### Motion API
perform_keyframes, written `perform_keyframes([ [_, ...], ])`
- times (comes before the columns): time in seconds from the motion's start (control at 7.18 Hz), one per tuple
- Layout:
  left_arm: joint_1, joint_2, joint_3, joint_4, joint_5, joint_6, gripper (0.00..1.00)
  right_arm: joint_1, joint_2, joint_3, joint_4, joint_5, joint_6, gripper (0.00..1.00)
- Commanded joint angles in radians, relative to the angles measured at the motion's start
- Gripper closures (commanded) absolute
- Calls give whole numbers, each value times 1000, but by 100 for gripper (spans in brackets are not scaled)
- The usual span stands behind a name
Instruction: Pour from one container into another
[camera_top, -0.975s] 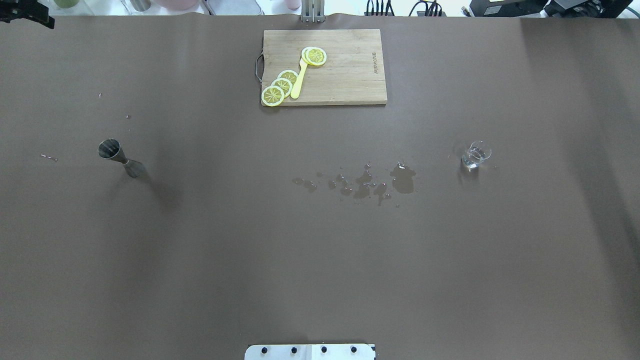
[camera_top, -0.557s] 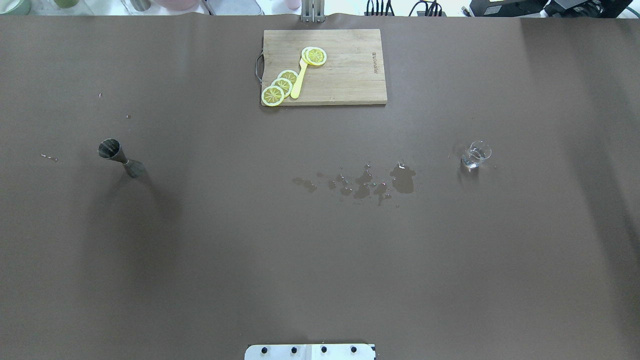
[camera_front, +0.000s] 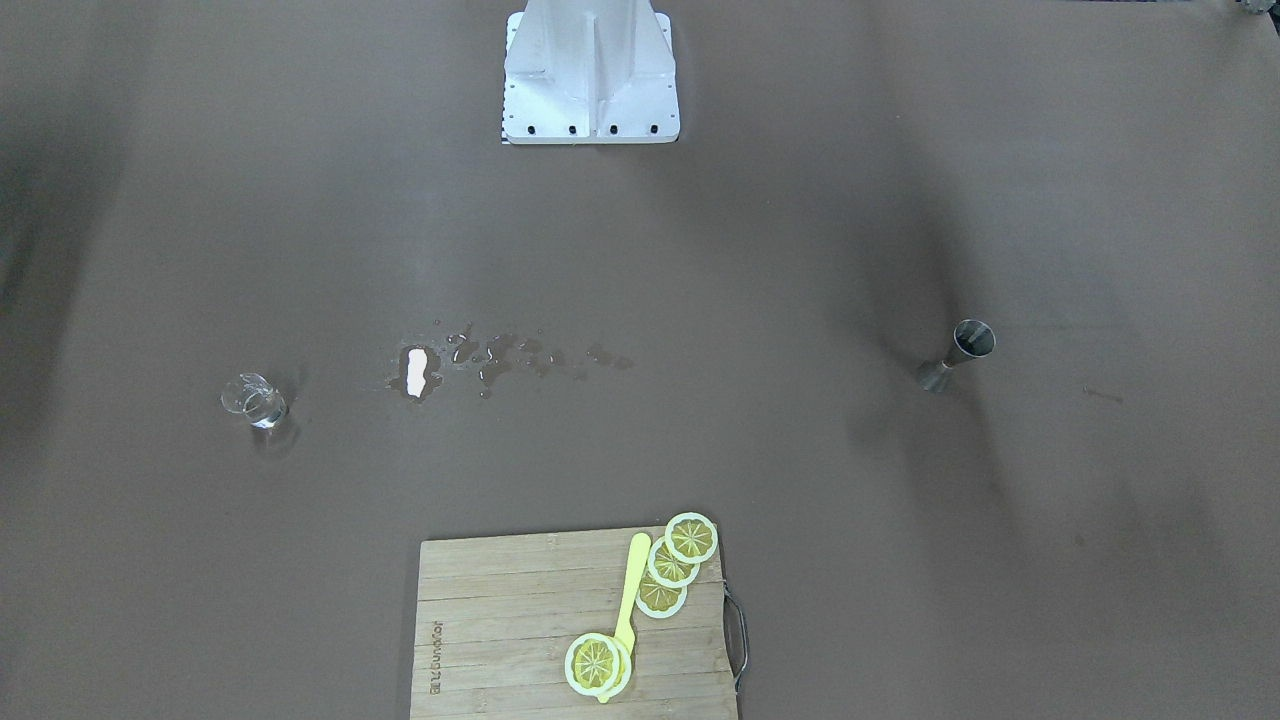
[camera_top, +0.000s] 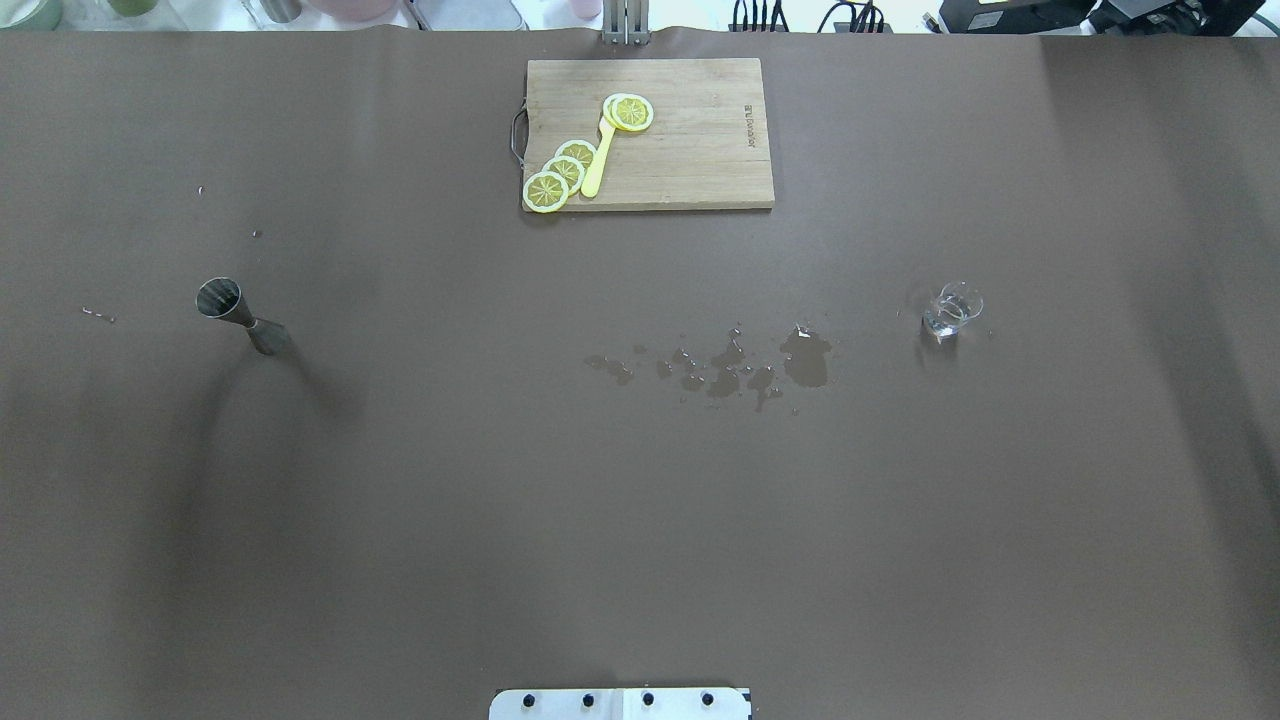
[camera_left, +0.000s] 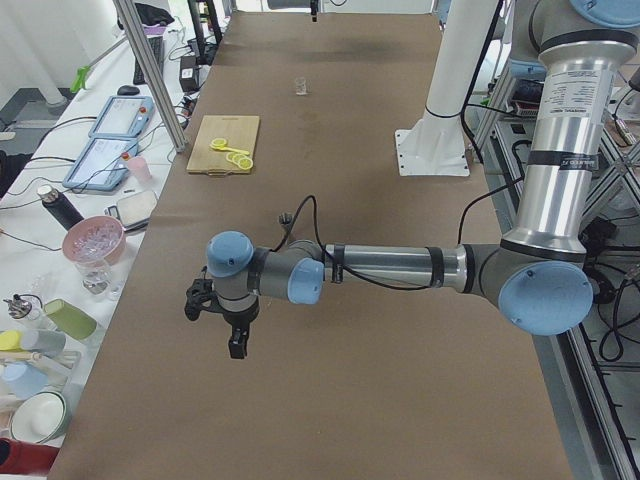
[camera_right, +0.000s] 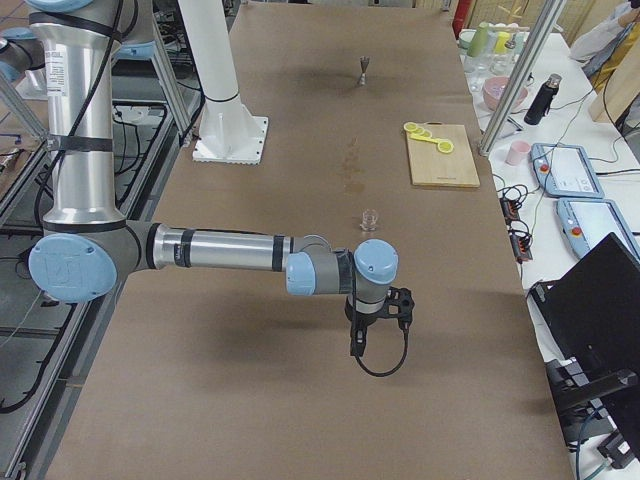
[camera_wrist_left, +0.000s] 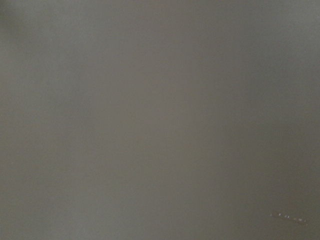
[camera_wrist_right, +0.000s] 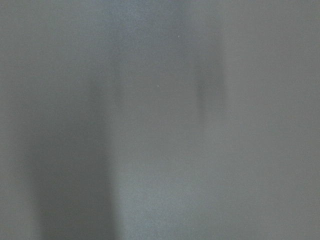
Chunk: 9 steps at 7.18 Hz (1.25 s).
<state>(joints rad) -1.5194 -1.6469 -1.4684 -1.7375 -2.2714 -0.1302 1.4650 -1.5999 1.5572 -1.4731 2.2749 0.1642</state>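
Observation:
The clear glass cup (camera_top: 952, 310) stands upright on the brown table's right side, also seen as the glass cup (camera_front: 255, 400) and the glass cup (camera_right: 370, 219). Far to the left stands the steel jigger (camera_top: 240, 316), also the jigger (camera_front: 958, 355), upright and alone. Neither gripper shows in the overhead or front views. My left gripper (camera_left: 237, 345) hangs over the table's left end, and my right gripper (camera_right: 357, 346) over the right end, short of the cup. I cannot tell whether either is open or shut. Both wrist views show only blurred brown table.
A wooden cutting board (camera_top: 690, 150) at the far middle carries lemon slices (camera_top: 560, 172) and a yellow knife (camera_top: 598, 160). Spilled water (camera_top: 740, 365) lies between the two containers. The robot base (camera_front: 590, 75) sits at the near edge. Clutter lines the side bench (camera_left: 90, 250).
A dark piece of the left arm at the overhead view's top left corner has gone out of view. The shadow around the jigger has shifted. Cup and jigger have not moved.

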Motion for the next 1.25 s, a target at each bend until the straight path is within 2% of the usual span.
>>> perform_keyframes([
  [0.0,-10,87,-30,-39,-40,-43,1,0,-2,-3,8,0,2,0],
  [0.28,-31,143,-49,-43,-39,-37,1,0,-3,-3,10,0,2,0],
  [0.7,-48,159,-50,-42,-40,-66,1,0,-2,-3,10,3,2,0],
  [0.97,-42,139,-55,-42,-40,-126,1,0,-2,-6,10,0,2,0],
  [1.11,-38,121,-59,-39,-31,-220,1,0,0,-8,10,0,0,0],
])
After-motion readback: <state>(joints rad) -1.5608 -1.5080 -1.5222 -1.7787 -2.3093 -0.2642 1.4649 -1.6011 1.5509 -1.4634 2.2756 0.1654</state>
